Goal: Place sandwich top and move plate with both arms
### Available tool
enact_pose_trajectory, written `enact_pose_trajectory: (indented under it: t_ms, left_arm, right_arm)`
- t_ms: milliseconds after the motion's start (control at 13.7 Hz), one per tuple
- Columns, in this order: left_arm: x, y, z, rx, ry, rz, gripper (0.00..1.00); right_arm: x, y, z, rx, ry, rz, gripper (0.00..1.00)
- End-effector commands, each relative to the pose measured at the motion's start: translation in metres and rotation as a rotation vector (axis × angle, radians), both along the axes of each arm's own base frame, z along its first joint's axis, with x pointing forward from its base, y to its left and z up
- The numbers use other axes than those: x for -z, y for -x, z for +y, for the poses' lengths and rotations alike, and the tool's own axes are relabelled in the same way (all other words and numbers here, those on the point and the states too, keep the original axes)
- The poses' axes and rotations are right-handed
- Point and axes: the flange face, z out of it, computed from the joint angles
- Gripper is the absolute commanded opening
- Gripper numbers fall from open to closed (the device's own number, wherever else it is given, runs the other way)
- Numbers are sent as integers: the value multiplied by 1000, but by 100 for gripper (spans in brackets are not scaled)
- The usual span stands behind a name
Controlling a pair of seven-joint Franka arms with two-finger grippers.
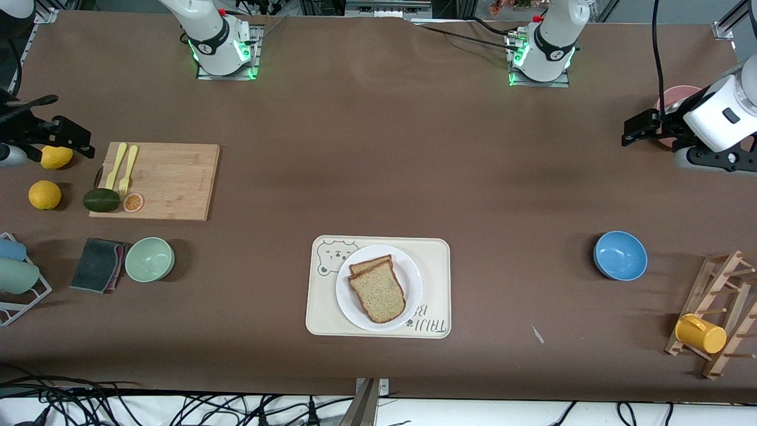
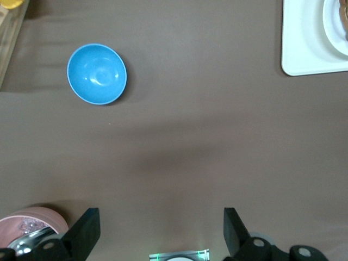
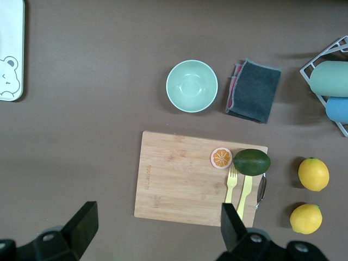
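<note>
The sandwich top (image 1: 378, 293), a pale speckled slice with a brown crust, lies on a second slice whose edge peeks out on the white plate (image 1: 355, 307). The plate rests on a cream bear tray (image 1: 434, 266). My left gripper (image 1: 636, 130) hangs open and empty over the left arm's end of the table, far from the plate. In the left wrist view its fingers (image 2: 87, 228) are spread over bare cloth, with the tray's corner (image 2: 310, 49) at the picture's edge. My right gripper (image 1: 71, 127) is open and empty over the right arm's end, beside the cutting board (image 3: 190, 179).
The cutting board (image 1: 165, 180) carries yellow cutlery, an avocado and an orange slice, with two lemons (image 1: 45, 194) beside it. A green bowl (image 1: 149, 259) and a dark cloth (image 1: 97, 264) lie nearer the camera. A blue bowl (image 1: 620, 255), a mug rack (image 1: 718, 322) and a pink bowl (image 2: 32, 223) are at the left arm's end.
</note>
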Motion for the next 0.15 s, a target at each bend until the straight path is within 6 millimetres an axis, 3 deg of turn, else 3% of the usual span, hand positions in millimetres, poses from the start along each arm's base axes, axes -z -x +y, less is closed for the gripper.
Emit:
enact_pose_trajectory:
  t_ms: [0,73]
  left_arm:
    - [-12,-1,11,-10,-14,-66,100]
    - [-12,-2,21,-24,-14,-78,100]
  right_arm:
    - [-8,3,-1,2,7,1,100]
    - [-8,3,-2,5,5,0,100]
